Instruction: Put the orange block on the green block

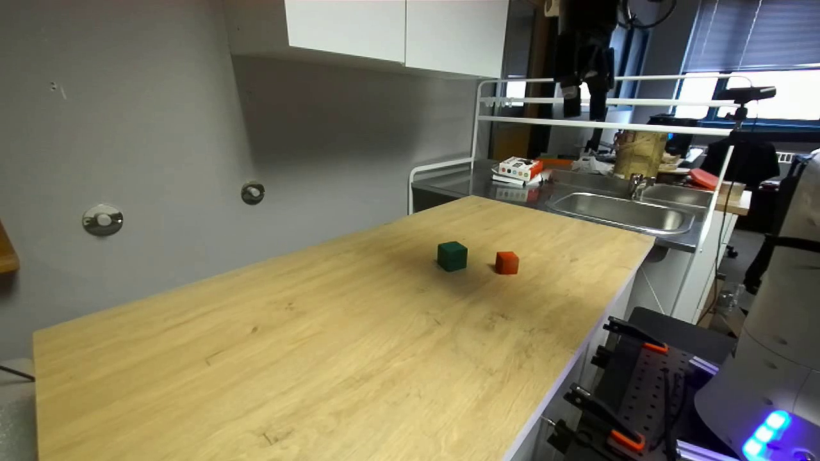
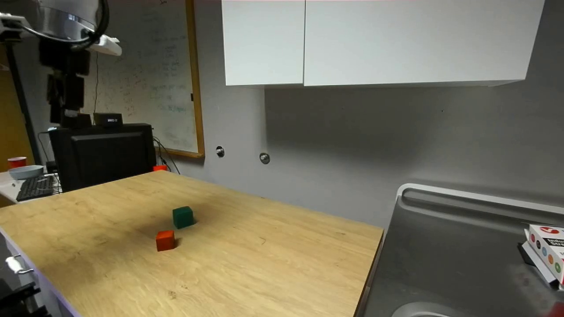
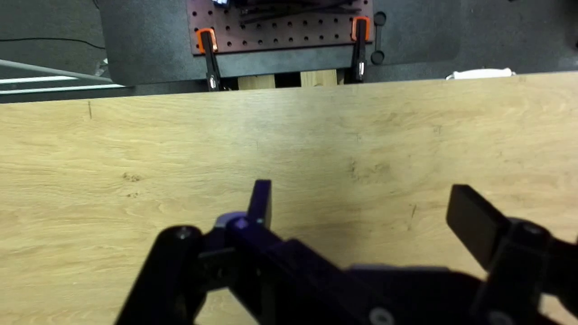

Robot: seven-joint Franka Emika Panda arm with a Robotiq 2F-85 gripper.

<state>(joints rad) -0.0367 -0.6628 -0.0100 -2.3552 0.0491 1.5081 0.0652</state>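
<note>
Gripper (image 3: pixel 361 198), nearest in the wrist view, held two dark fingers (image 3: pixel 474 221) spread above one flat, wood-grained tabletop (image 3: pixel 180 149). In an exterior view, one cubic orange block (image 2: pixel 165 241) rested on the tabletop; one cubic green block (image 2: pixel 183 217) rested just beyond, apart; two smooth white cabinet doors (image 2: pixel 379 42) hung farther back.

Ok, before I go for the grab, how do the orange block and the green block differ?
Colour: the orange block is orange-red, while the green block is dark green.
Size: the green block looks slightly larger than the orange block in both exterior views.
Place: the green block sits nearer the wall, the orange block nearer the tabletop's opposite edge.
Both are cubes resting on it, apart from each other and outside the open gripper.
</note>
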